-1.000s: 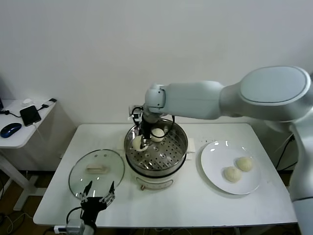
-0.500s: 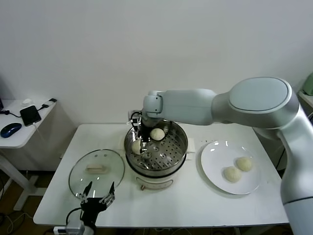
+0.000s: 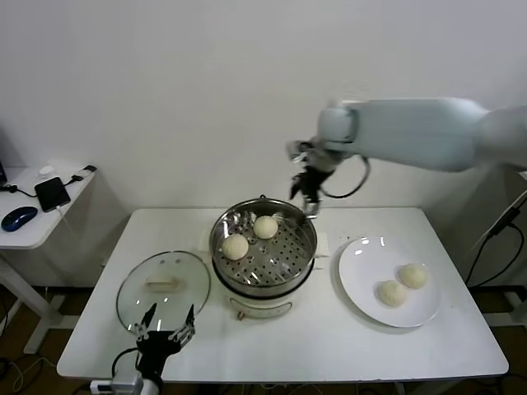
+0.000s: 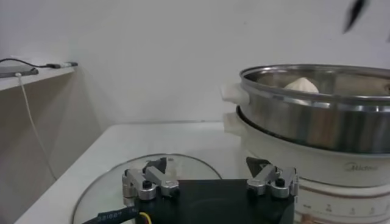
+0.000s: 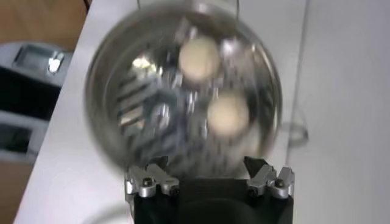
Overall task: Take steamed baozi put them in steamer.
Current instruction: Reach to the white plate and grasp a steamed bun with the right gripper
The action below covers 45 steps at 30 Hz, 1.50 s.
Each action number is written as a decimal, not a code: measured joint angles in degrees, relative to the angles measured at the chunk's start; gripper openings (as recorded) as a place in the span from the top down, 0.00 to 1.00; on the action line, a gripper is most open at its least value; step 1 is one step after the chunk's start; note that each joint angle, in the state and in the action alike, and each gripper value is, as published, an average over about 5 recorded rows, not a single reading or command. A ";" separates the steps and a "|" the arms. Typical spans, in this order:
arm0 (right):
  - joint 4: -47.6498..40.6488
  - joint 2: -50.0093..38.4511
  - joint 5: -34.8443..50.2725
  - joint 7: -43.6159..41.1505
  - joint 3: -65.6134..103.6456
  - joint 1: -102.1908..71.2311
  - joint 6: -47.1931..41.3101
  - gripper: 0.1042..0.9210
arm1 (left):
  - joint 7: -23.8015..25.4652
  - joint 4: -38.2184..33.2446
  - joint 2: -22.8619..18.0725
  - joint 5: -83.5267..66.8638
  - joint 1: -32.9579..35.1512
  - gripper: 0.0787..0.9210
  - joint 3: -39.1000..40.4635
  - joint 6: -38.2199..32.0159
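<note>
Right gripper [image 3: 309, 191]: raised above the far rim of the steamer, over the middle of the counter's back edge; fingers spread, carrying nothing, as its own wrist view confirms. Steamer [image 3: 306, 247]: stands at the centre of the counter, nearer the back edge; its perforated tray holds two steamed baozi, one toward the far side [image 3: 265, 226] and one toward the left [image 3: 235, 246], apart from each other. White plate [image 3: 356, 271]: toward the right edge of the counter, holding the other two baozi [image 3: 392, 292] [image 3: 412, 275], which lie just beside one another. Bearing for the next pick, by judgement: the plated buns lie to the right of the right gripper and nearer the front edge; this arm is much the nearer one. The buns are round, so no long axis governs the approach. Task about half complete. Glass lid [image 3: 132, 300]: flat on the counter toward the front-left corner. Left gripper [image 3: 165, 333]: idle at the front edge, just over the lid's near rim; fingers spread, empty.
</note>
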 measured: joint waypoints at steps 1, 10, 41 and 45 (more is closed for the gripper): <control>0.96 -2.35 -1.39 -0.12 -0.66 0.23 0.23 0.12 | -0.02 0.09 -0.02 0.00 -0.04 0.12 -0.04 -0.03; 4.66 -18.94 -14.43 0.61 1.74 -8.33 0.76 0.12 | 0.01 0.65 -0.92 0.62 -0.09 0.12 -0.23 -0.01; -7.51 -20.41 -30.23 5.17 29.45 -43.46 0.07 0.12 | 0.95 1.58 -4.32 3.79 -0.73 0.12 -0.13 0.98; -7.83 -20.00 -30.35 4.82 29.54 -43.46 0.21 0.19 | 0.95 1.55 -4.36 3.82 -0.76 0.12 -0.12 0.99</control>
